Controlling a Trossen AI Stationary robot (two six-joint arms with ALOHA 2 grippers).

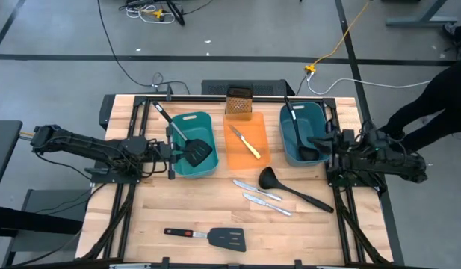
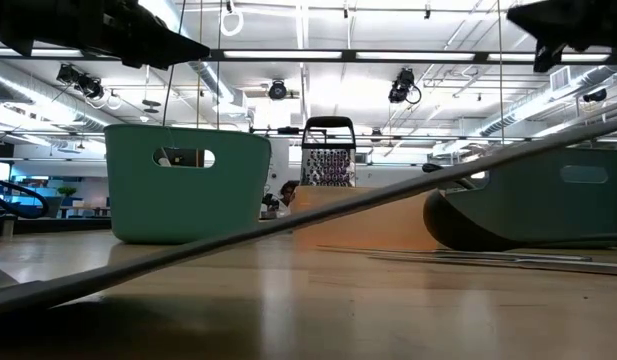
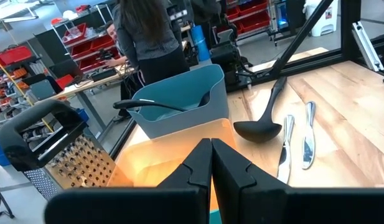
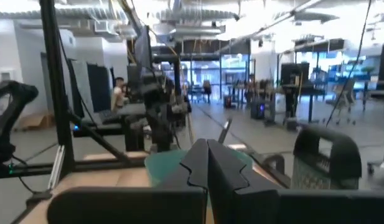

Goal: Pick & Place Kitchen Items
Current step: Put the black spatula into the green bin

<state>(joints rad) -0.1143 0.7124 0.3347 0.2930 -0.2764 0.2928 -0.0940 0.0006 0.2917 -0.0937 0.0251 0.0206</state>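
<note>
Red-marked spatula (image 1: 208,237) is being left lengthwise across the table's front — nearer the left gripper (image 1: 172,150); both grippers' fingers are being held together, empty.

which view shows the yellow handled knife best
The high view: the yellow-handled knife lies fully visible, diagonal in the orange tray. The low view shows only the tray's side, and neither wrist view shows the knife clearly.

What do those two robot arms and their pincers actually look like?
Both are dark, nearly black, built of jointed segments with cables along them. The left arm and right arm look alike. Each ends in two flat, angular black fingers, seen close on the left gripper and right gripper.
</note>
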